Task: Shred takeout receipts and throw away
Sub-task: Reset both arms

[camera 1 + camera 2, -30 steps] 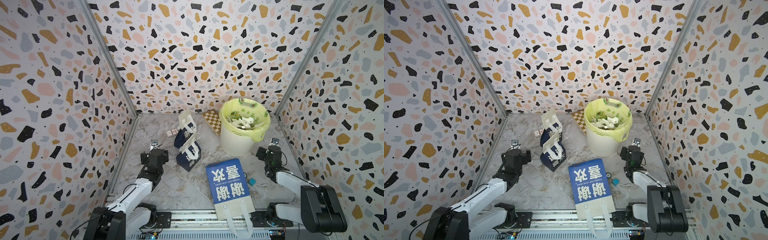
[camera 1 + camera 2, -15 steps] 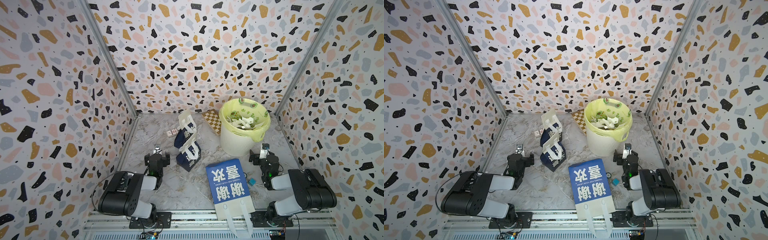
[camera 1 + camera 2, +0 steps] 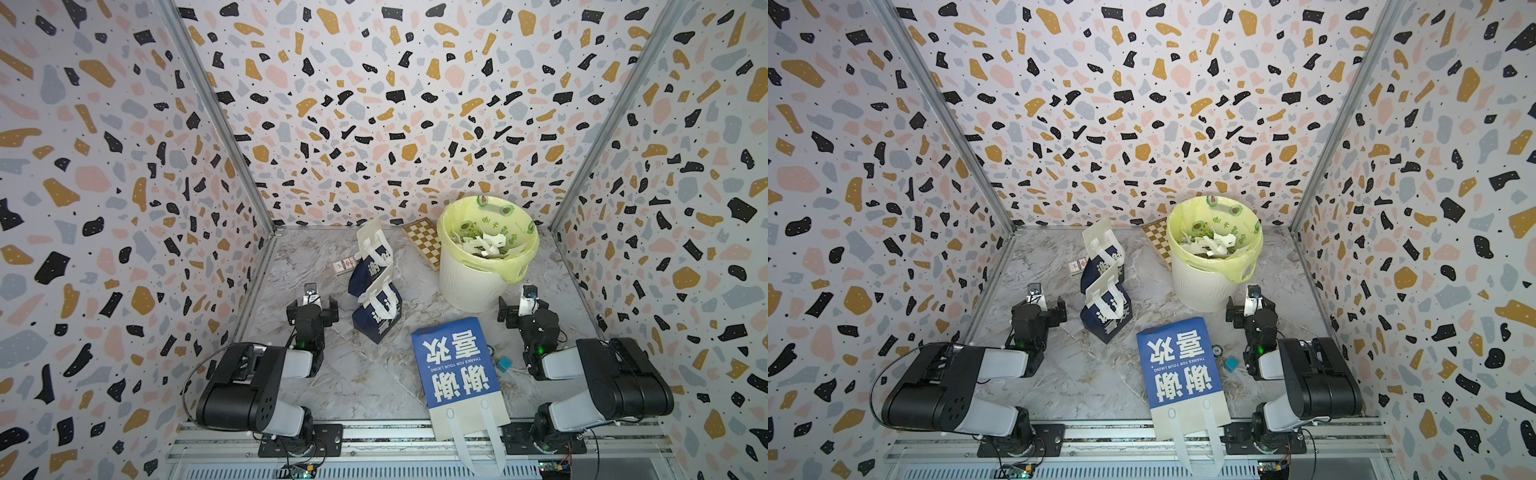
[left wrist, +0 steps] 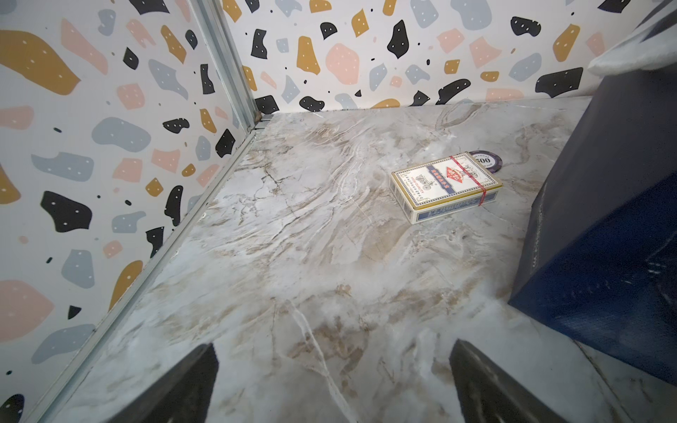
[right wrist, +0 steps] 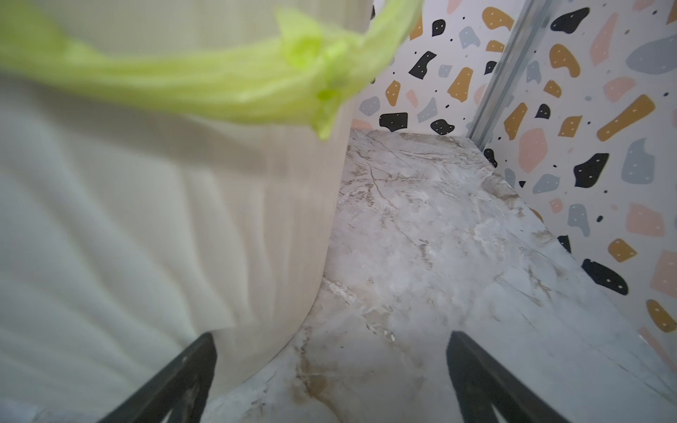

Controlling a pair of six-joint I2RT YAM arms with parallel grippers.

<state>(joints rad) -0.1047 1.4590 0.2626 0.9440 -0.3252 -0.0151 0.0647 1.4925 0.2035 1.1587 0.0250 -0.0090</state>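
Our takeout receipts [image 3: 484,246] lie shredded inside the bin [image 3: 469,286].
Left gripper [image 3: 311,308] and right gripper [image 3: 521,311] gape empty; we judge the paper light, limp and easily torn, so pinch an edge.

Blue bag [image 3: 455,365]: flat before me, handles nearest.
Navy bags [image 3: 376,309]: two, upright.
Card box [image 4: 445,186]: hides part of a poker chip [image 4: 489,161].
Chessboard [image 3: 424,243]: near my far wall.
Teal cube [image 3: 504,363]: beside blue bag.
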